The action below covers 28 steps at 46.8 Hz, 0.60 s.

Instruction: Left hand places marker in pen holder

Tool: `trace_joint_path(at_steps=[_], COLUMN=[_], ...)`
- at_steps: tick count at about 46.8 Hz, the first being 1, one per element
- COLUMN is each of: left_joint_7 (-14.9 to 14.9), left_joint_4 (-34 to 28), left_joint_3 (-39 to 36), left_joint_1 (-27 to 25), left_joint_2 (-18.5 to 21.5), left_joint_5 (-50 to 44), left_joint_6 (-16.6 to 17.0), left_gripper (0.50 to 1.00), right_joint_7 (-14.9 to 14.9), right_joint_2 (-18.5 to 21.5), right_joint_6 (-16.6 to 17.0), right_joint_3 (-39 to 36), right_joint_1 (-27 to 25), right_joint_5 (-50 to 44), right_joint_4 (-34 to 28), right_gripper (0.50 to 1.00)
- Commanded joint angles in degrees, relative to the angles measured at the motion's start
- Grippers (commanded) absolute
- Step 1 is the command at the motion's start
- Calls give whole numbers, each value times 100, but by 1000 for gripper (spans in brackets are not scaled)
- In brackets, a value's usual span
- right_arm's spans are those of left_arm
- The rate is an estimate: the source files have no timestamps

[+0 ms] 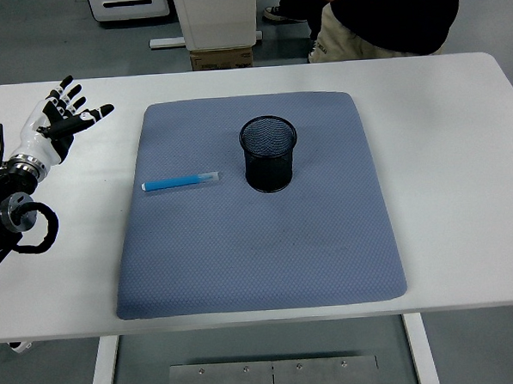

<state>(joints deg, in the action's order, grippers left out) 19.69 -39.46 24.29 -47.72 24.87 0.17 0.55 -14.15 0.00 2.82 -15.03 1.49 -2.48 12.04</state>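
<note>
A blue marker [180, 182] with a clear cap lies flat on the grey-blue mat [260, 252], left of the pen holder. The black mesh pen holder [269, 153] stands upright near the mat's middle, and nothing shows inside it. My left hand [66, 114] hovers over the bare table at the far left, well left of and behind the marker, its fingers spread and holding nothing. My right arm does not appear.
A person in a dark top [393, 13] stands beyond the table's far edge at the top right. A white cabinet and a cardboard box [222, 58] sit on the floor behind the table. White table [461, 147] surface surrounds the mat.
</note>
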Motion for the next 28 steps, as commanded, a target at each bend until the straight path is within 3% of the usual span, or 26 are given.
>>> trace_joint_path(at_steps=[1, 21, 28], left_joint_7=[9, 0, -9], left_joint_4=[0, 0, 18], left_joint_3=[5, 5, 5], left_joint_1=[0, -18, -79], left_joint_2=[0, 44, 88], left_joint_5=[0, -26, 27], left_joint_6=[-2, -28, -239], left_gripper=[1000, 1000, 1000], right_joint_7=[0, 0, 0], right_joint_2=[0, 0, 0], right_joint_6=[0, 0, 0], right_joint_3=[0, 0, 0], right_joint_1=[0, 0, 0], right_joint_5=[2, -7, 2], right_joint_4=[0, 0, 0], right_gripper=[1000, 1000, 1000])
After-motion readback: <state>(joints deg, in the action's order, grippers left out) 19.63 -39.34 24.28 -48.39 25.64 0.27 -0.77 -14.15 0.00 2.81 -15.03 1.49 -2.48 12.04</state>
